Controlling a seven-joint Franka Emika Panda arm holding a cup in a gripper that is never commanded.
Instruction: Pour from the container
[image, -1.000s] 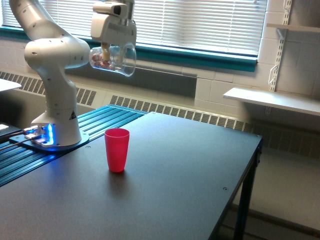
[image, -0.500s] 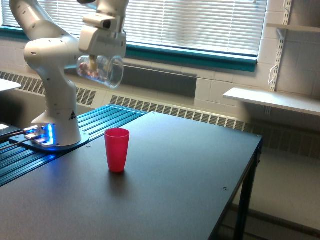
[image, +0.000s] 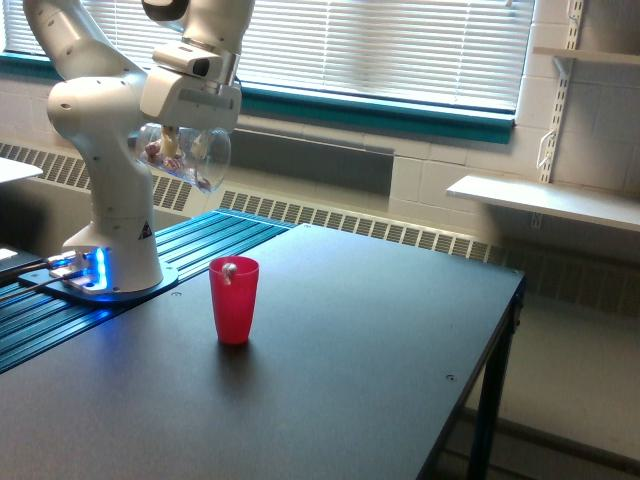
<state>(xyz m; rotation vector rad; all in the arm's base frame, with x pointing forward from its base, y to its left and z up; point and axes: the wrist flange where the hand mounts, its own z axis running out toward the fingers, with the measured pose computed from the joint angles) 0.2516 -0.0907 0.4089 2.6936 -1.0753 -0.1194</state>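
White robot gripper (image: 178, 135) clamped on a clear plastic cup (image: 183, 155), tipped sideways with small bits inside, one pale bit at the red plastic tumbler's (image: 233, 299) mouth, fingers mostly hidden.

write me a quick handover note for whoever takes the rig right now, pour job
Gripper: shut on the clear container, held in the air and tipped so its mouth faces down toward the exterior view's right.
Container: above the red cup and off toward the exterior view's left; small pieces are visible inside near its base.
Red cup: upright on the black table, near the robot base. A small pale piece shows at its rim.
Done: the pour appears to have begun.
Left: tip out the pieces remaining in the container, then bring it upright.
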